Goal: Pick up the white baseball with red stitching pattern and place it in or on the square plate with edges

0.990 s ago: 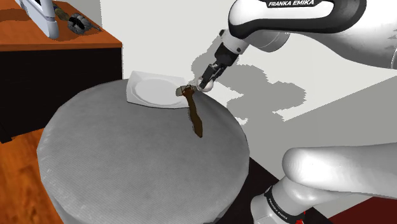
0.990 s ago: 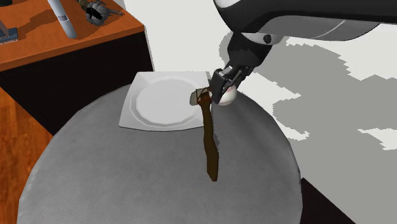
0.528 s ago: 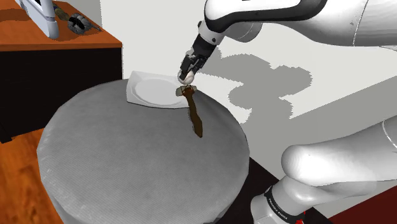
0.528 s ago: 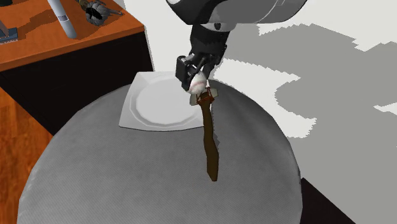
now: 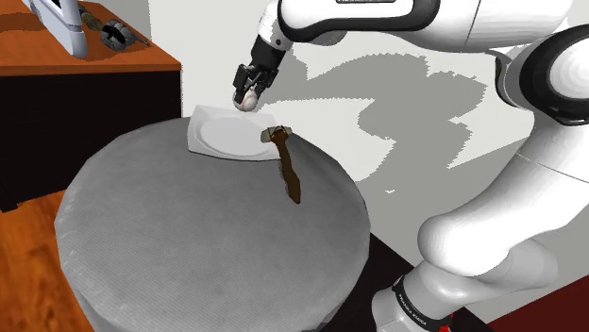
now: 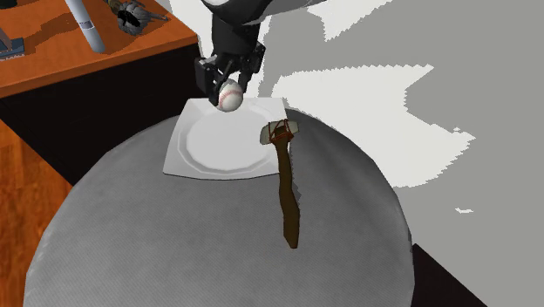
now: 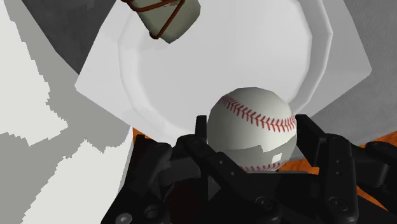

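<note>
Ball (image 6: pixel 230 96), white with red stitching, is up in the air, clamped between the two black fingers of the pincer (image 6: pixel 228 88). The fingers press it from either side, and most of it pokes out beyond their tips. In the wrist view the stitching curves across the ball's top and down by one finger.

It hangs over the white square plate (image 5: pixel 219 139), above the part of the plate away from the robot's stand, and is clear of it, not touching. The plate lies flat near the far edge of the round grey bench (image 5: pixel 189 245).

A small axe (image 6: pixel 288 196) lies on the bench too. Its pale bound head sits at the plate's edge and its brown handle runs away across the grey top. Beyond the bench stands a wooden cabinet (image 5: pixel 104 68). The white arm (image 5: pixel 378 19) reaches in from above.
</note>
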Tool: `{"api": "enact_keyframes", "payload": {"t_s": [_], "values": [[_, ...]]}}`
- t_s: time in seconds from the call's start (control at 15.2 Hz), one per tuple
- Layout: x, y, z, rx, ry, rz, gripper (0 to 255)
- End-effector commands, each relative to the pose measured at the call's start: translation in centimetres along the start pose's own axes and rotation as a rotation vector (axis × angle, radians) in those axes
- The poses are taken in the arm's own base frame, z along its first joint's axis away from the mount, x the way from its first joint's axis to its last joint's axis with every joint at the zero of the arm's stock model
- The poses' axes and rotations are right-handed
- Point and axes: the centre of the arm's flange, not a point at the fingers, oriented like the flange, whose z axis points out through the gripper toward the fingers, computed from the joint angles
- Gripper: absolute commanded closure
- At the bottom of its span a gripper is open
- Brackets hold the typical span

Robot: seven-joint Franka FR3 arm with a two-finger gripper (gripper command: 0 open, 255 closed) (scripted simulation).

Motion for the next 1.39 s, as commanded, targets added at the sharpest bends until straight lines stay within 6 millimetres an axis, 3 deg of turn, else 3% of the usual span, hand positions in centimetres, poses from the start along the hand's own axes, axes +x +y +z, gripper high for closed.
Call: {"api": "enact_keyframes", "payload": {"t_s": [0.0,0.79,1.25,1.32], "values": [[0.6,0.1,1.1,-0.004,0.002,0.002,255],[-0.9,0.7,7.4,-0.004,0.002,0.002,255],[-0.9,0.7,7.4,-0.004,0.002,0.002,255],[-0.9,0.7,7.4,-0.004,0.002,0.002,0]]}}
